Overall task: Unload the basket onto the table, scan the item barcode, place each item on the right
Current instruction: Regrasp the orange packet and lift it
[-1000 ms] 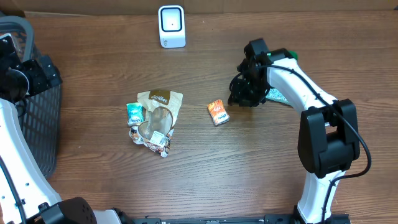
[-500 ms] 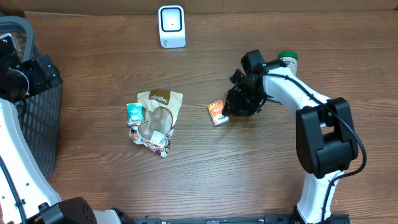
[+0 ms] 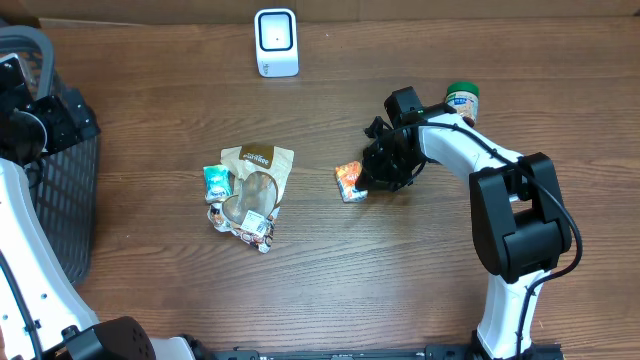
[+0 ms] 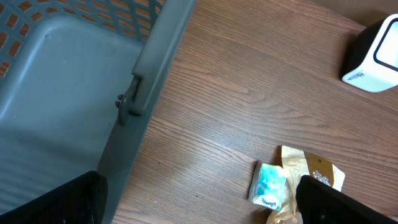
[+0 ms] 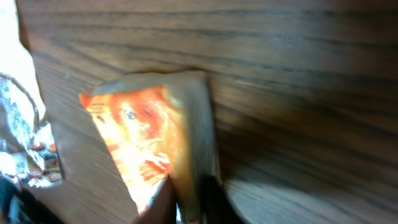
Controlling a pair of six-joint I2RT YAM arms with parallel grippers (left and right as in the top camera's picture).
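A small orange packet (image 3: 349,181) lies on the wooden table right of centre. My right gripper (image 3: 372,178) is down at its right edge. In the right wrist view the packet (image 5: 149,143) fills the left half, blurred, and my right gripper (image 5: 189,199) is shut on its near edge, one finger on each side. The white barcode scanner (image 3: 276,42) stands at the back of the table, also seen in the left wrist view (image 4: 373,56). My left gripper (image 4: 199,202) is open and holds nothing, over the basket's edge at the far left (image 3: 62,115).
A dark grey basket (image 3: 60,200) stands at the left edge. A brown pouch (image 3: 258,170), a teal packet (image 3: 216,182) and small wrapped items lie left of centre. A green-lidded jar (image 3: 462,98) stands behind the right arm.
My right gripper has moved left and down to the orange packet and closed on its edge. The jar behind the arm has come more fully into view. The left arm is unchanged.
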